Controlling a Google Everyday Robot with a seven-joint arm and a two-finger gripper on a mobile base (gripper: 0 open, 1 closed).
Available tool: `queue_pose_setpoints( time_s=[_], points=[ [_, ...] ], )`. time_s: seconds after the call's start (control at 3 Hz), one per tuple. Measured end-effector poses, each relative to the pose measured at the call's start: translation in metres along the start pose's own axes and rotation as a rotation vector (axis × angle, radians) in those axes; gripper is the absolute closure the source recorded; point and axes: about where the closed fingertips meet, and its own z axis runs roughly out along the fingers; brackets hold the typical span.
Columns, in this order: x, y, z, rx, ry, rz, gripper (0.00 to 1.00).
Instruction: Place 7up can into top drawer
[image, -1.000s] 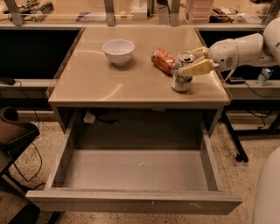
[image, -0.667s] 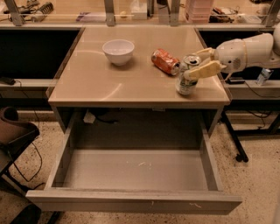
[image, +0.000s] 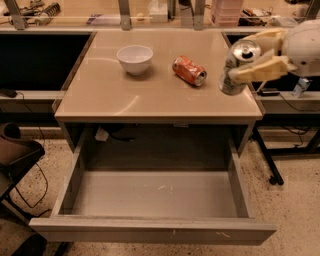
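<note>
Camera view, Ben: where is the 7up can (image: 235, 62) right now?

Up in the air, Mia. The gripper (image: 243, 57) is at the right edge of the table (image: 150, 95). Its two fingers (image: 260, 70) are squeezed on the can, one on each side. The can leans a bit, and it looks like it is off the table top.

Is it in the top drawer (image: 150, 231) yet?

No. The drawer is pulled out below the table, and the can is not in it. The can is high above it and off to the right.

So what is done?

The drawer is open and the can is picked up, I think. Those are the first parts.

And what is left?

The arm (image: 305, 45) has to bring the can forward and down over the drawer. Then it has to set the can inside and let go.

What about the other stuff?

The white bowl (image: 134, 59) sits on the table near the back. The orange can (image: 189, 70) lies on its side near it, to the right. Both are apart from the gripper, and they are not part of the job.
</note>
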Motion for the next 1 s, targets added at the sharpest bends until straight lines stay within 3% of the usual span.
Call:
queue_pose_setpoints(
  time_s=[0.33, 1.0],
  points=[
    [0.020, 0.017, -0.016, 0.034, 0.038, 0.038, 1.00],
    [0.034, 0.026, 0.000, 0.030, 0.018, 0.048, 1.00]
  ],
)
